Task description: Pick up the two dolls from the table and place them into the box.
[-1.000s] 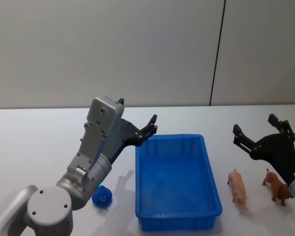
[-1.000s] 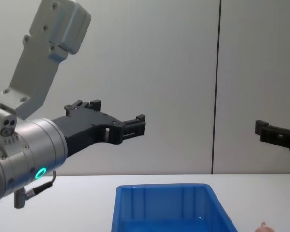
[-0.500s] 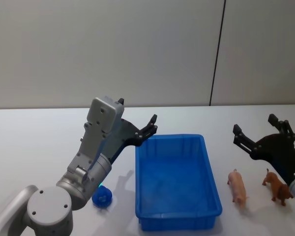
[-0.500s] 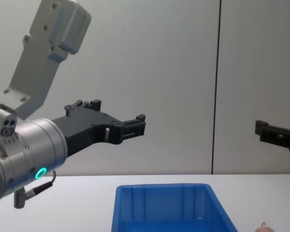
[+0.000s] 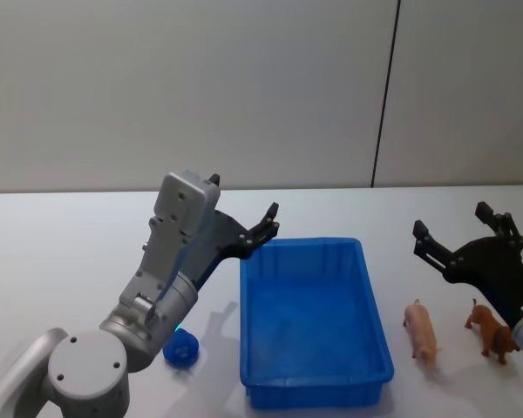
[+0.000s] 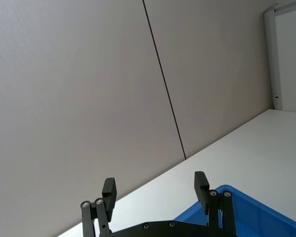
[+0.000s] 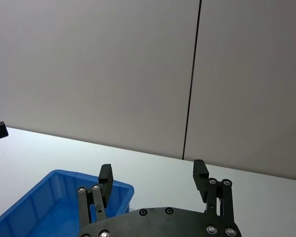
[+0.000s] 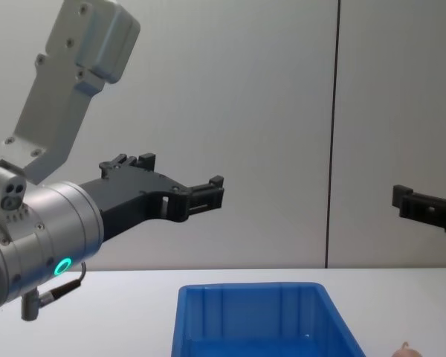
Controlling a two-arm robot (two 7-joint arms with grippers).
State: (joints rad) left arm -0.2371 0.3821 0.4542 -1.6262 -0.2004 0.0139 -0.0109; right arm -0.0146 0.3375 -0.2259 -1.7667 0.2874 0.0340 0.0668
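The box [image 5: 309,313] looks empty. The blue doll [image 5: 181,349] lies on the surface [image 5: 70,261] to its left, the pink doll [image 5: 422,331] to its right. The left gripper [image 5: 271,220] and right gripper [image 5: 451,219] hover, jaws apart, holding nothing; both pickups remain.

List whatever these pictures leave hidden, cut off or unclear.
1. Blue doll: head view, the left arm covers part of it.
2. Pink doll: chest view, the bottom edge cuts off all but its top.
3. Brown toy: head view, the right arm appears to cover one end.
4. Box: chest view, the bottom edge cuts off its near part.
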